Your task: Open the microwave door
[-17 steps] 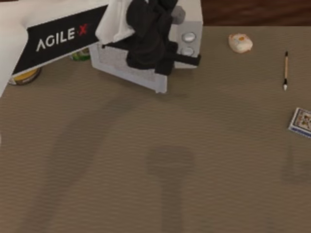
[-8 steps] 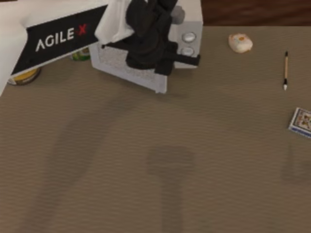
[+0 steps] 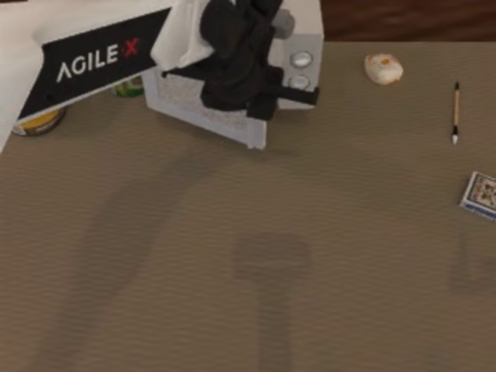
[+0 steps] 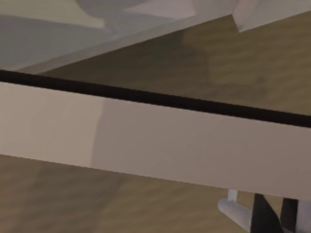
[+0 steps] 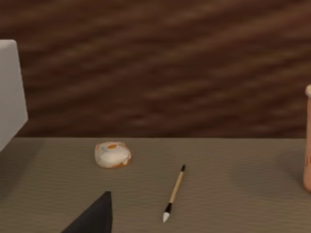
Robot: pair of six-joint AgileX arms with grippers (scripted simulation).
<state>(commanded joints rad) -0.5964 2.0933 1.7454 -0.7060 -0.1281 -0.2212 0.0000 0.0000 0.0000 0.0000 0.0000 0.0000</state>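
White microwave (image 3: 306, 23), grey speckled microwave door (image 3: 205, 108), grey knobs (image 3: 301, 59), tan table (image 3: 232, 256)

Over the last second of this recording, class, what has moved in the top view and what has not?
Very little. The left end effector stays at the free edge of the microwave door, which stays swung partly out from the microwave. The brush, card box and round white object have not moved.
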